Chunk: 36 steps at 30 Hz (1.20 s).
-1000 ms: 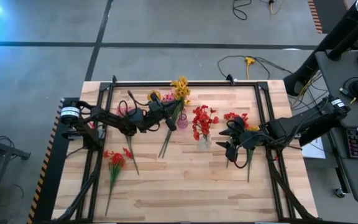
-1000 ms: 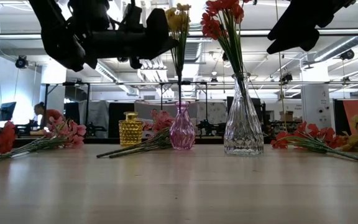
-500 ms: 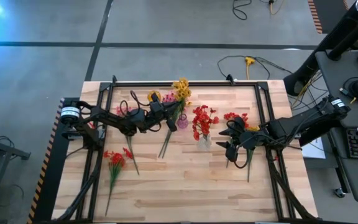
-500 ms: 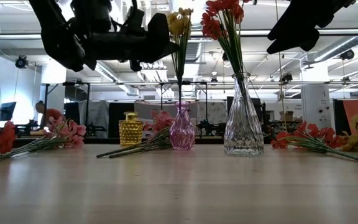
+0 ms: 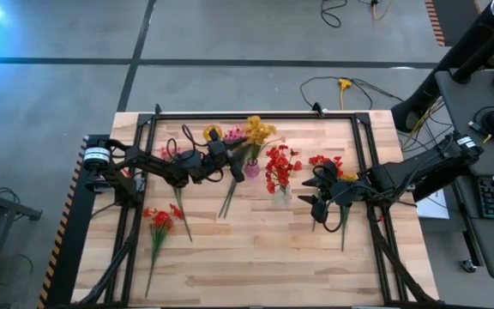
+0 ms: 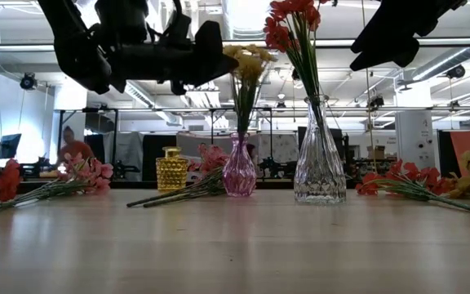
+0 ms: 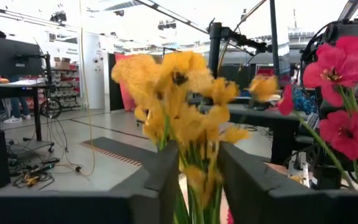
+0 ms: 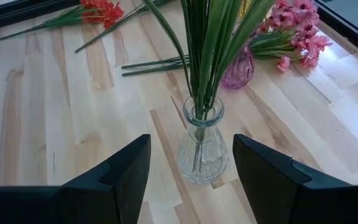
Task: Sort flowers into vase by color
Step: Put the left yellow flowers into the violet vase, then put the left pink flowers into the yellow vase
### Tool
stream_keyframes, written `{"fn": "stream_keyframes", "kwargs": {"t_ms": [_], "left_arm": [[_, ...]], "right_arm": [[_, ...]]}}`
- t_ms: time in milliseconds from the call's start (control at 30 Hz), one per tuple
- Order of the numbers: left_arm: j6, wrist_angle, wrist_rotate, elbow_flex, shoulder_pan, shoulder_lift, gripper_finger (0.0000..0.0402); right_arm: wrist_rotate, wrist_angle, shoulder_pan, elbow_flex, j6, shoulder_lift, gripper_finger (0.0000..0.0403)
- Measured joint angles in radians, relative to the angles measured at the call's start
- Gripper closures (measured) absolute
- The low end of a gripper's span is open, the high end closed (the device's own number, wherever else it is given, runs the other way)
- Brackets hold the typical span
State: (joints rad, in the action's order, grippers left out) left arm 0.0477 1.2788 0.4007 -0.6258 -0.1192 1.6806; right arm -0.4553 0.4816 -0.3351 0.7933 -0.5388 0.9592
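Observation:
A yellow spray (image 5: 260, 131) (image 6: 247, 61) stands tilted with its stems in the small pink vase (image 5: 251, 168) (image 6: 239, 167). My left gripper (image 5: 232, 157) (image 7: 197, 180) hovers above that vase, open, with a finger on either side of the stems just under the blossoms. Red flowers (image 5: 280, 163) stand in the clear glass vase (image 5: 282, 196) (image 8: 201, 149). My right gripper (image 5: 316, 199) (image 8: 191, 174) waits open to the right of the clear vase, above the table. A small yellow vase (image 6: 170, 170) stands left of the pink one. My left gripper comes level from the table's left, and its fingers (image 7: 160, 180) stand on both sides of the yellow spray's stems (image 7: 194, 186), right below the blossoms. I cannot tell whether they touch the stems. The stems' lower ends sit in the pink vase.
A pink spray (image 6: 202, 175) lies beside the pink vase. Red and pink sprays (image 5: 157, 219) (image 6: 80, 171) lie at the table's left. Red and yellow ones (image 5: 326, 161) (image 6: 406, 175) lie at the right, near my right gripper. The near half of the table (image 5: 256, 266) is mostly bare wood.
The yellow spray has sunk lower into the pink vase and its blossoms have tipped toward the table's right, away from upright. My left gripper has stayed at about the same height above the vase.

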Motion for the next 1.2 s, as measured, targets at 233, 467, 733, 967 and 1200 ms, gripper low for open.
{"fn": "stream_keyframes", "kwargs": {"t_ms": [233, 467, 733, 967, 1200], "left_arm": [[0.011, -0.08, 0.0, 0.0, 0.002, -0.006, 0.0224], [0.021, -0.093, 0.0, 0.0, 0.007, -0.009, 0.0177], [0.037, -0.188, 0.0, 0.0, 0.01, -0.076, 0.0164], [0.011, -0.549, 0.001, 0.0, 0.031, -0.278, 0.0164], [-0.17, -0.962, 0.001, 0.0, 0.043, -0.493, 0.0164]], "right_arm": [[0.0, 0.0, 0.0, 0.0, 0.0, 0.0, 0.0181], [0.0, 0.0, 0.0, 0.0, 0.0, 0.0, 0.0181], [0.001, 0.0, 0.0, 0.0, -0.004, 0.0, 0.0181], [0.002, 0.015, 0.0, 0.0, -0.041, 0.0, 0.0181], [0.006, 0.031, 0.0, 0.0, -0.103, 0.0, 0.0181]]}}
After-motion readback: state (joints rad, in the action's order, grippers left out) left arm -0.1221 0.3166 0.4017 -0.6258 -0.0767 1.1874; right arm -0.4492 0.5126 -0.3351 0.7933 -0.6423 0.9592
